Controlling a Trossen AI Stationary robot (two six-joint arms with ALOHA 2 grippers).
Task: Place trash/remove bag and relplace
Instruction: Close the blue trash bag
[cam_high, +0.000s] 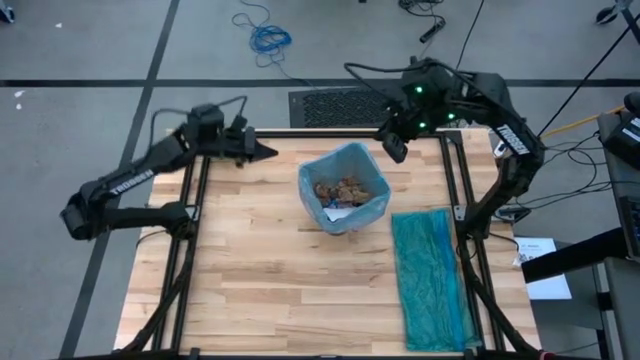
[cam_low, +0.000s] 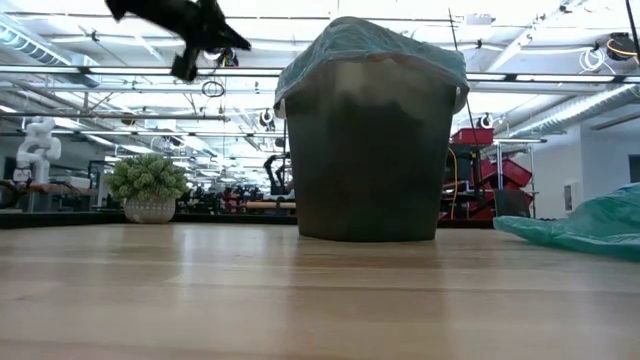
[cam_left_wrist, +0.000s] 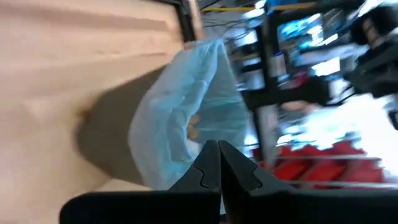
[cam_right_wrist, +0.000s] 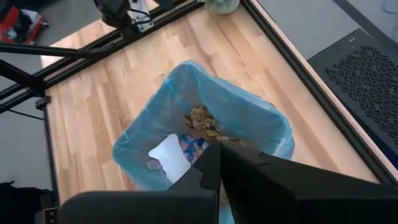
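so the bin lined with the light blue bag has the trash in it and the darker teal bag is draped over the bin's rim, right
Not quite. The darker teal-green plastic bag is not draped over the rim; it lies flat on the wooden table, apart from the bin, as the high view shows. The rest holds: the thin light sky-blue plastic liner lines the bin, with brown crumpled scraps inside.

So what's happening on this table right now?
Neither arm is holding anything. A bin lined with the light blue bag stands mid-table, with the trash already inside it: brown wads and a white scrap. The left pincer is shut and hangs to the bin's left; the right pincer is shut above the bin's far right side. A darker teal bag lies flat on the table to the right.
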